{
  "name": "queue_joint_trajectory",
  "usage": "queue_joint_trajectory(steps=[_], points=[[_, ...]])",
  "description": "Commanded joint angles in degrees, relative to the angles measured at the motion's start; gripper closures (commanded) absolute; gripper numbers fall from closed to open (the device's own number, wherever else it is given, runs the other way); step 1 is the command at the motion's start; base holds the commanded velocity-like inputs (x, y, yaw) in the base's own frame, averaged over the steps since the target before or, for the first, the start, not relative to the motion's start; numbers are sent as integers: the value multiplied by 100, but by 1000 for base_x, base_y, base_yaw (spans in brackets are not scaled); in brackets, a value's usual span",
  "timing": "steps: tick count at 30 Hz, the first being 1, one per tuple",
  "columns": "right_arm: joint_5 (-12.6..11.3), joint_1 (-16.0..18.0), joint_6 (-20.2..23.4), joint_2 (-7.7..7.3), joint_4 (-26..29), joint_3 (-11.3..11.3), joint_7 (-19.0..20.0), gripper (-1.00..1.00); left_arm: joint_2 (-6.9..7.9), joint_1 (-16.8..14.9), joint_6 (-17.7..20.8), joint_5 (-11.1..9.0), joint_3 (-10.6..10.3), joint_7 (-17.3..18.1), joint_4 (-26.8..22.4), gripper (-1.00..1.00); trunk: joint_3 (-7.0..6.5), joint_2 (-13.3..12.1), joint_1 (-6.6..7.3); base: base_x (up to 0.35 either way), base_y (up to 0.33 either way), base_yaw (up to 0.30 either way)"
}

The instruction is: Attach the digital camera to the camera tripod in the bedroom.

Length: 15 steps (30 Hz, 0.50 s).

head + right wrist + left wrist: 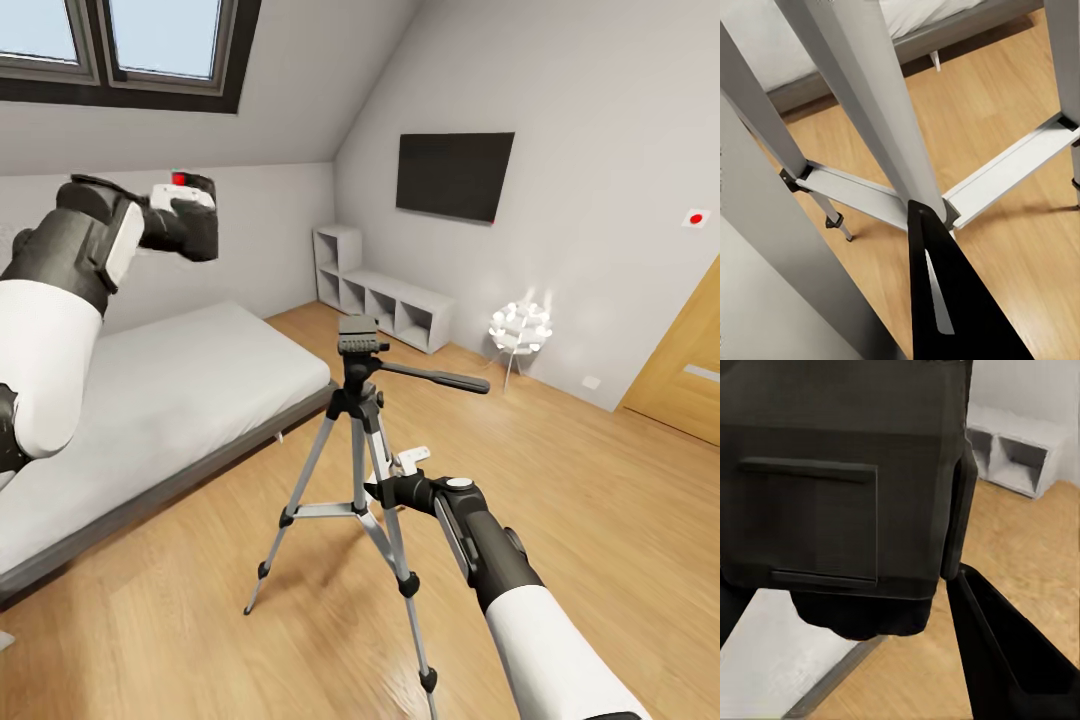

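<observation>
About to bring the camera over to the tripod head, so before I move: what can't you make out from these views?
- Left gripper grip: the digital camera hides the pads in the left wrist view.
- Right gripper on the camera tripod: the head view can't settle whether it clamps a leg; one finger shows in the right wrist view.
- Mounting plate: too small for details.

Sloped pale walls, skylight (120,45); wood floor (600,500); grey-framed bed (150,400); wall TV (453,176); cube shelves (385,295)

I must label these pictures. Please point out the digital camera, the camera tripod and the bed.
digital camera (181,181), head view, red top button.
camera tripod (357,344), head view, black head plate.
bed (170,375), head view, bare mattress top.
</observation>
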<state>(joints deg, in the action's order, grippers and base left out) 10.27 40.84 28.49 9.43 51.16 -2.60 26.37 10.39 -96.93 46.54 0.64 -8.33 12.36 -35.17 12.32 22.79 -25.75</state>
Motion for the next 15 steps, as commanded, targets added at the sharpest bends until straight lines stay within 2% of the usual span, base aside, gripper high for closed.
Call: queue_joint_trajectory(steps=[1,5,15], points=[[544,3,-8,4,6,2,35,100,5,-8,-1757,654,-24,7302,-52,100,13,13,-3,0,0,0],[622,3,-10,19,3,5,35,100,-1,-10,-1792,649,-31,7327,-84,100,13,13,-3,0,0,0],[637,3,-11,33,1,4,35,100,3,-10,-1803,624,-30,7324,-16,100,13,13,-3,0,0,0]])
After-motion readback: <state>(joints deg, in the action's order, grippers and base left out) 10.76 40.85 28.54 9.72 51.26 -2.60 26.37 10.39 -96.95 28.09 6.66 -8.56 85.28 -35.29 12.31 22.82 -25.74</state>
